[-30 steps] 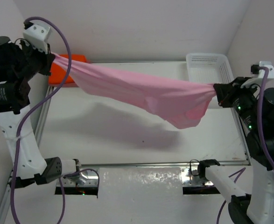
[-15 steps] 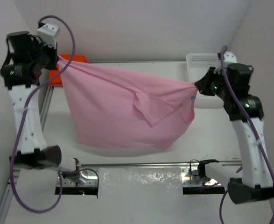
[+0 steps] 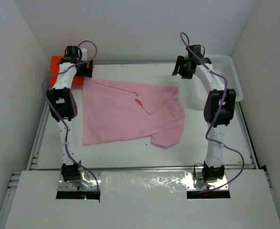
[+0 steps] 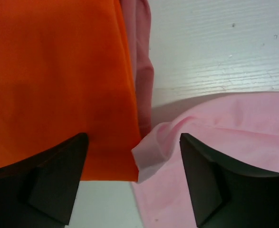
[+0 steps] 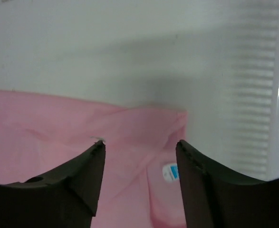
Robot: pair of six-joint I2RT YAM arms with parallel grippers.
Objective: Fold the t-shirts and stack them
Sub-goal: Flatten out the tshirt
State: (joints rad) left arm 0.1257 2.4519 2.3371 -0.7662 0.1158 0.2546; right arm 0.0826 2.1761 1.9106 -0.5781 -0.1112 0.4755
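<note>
Light pink cloth t-shirt [image 3: 130, 112], one, lies spread flat before you on the white table [image 3: 130, 155]. One bright orange cloth t-shirt [image 4: 58, 85] overlies one dusty rose-red cloth t-shirt [image 4: 143, 61]. Your left pincer [image 4: 133, 137] and right pincer [image 5: 140, 143] gape, empty.

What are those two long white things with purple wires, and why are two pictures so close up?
They are two robot arms. The big picture looks down on both from above. The close pictures come from a small camera on each wrist. A light pink t-shirt lies spread on the white table. At the far left corner sits an orange t-shirt, with a rose-red t-shirt peeking out beside it. A white basket stands far right. The left end effector and the right end effector are both open, holding nothing.
</note>
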